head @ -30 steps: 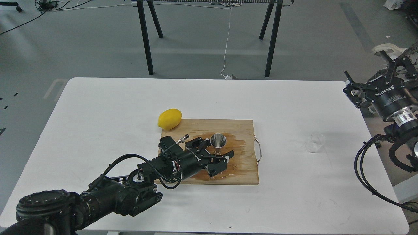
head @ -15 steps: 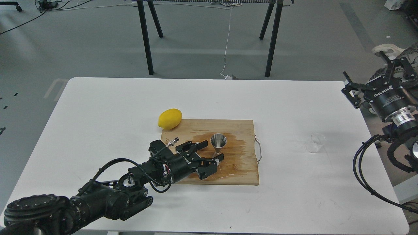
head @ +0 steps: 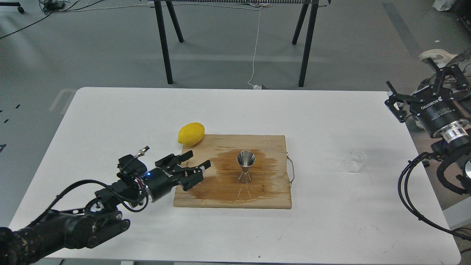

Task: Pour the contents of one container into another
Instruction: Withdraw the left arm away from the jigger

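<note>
White desk fills the view, and the wooden cutting board sits at its middle, a wet stain across it. Left pincer hangs over the board's left edge, fingers spread, nothing between them. Right pincer hovers well to the right of the board, past the desk's far right edge, fingers spread and empty too. Lemon rests on the desk touching the board's back-left corner. Steel jigger stands upright near the board's centre, clear of both pincers. Clear cup stands upright on the desk, right of the board's metal handle.
</note>
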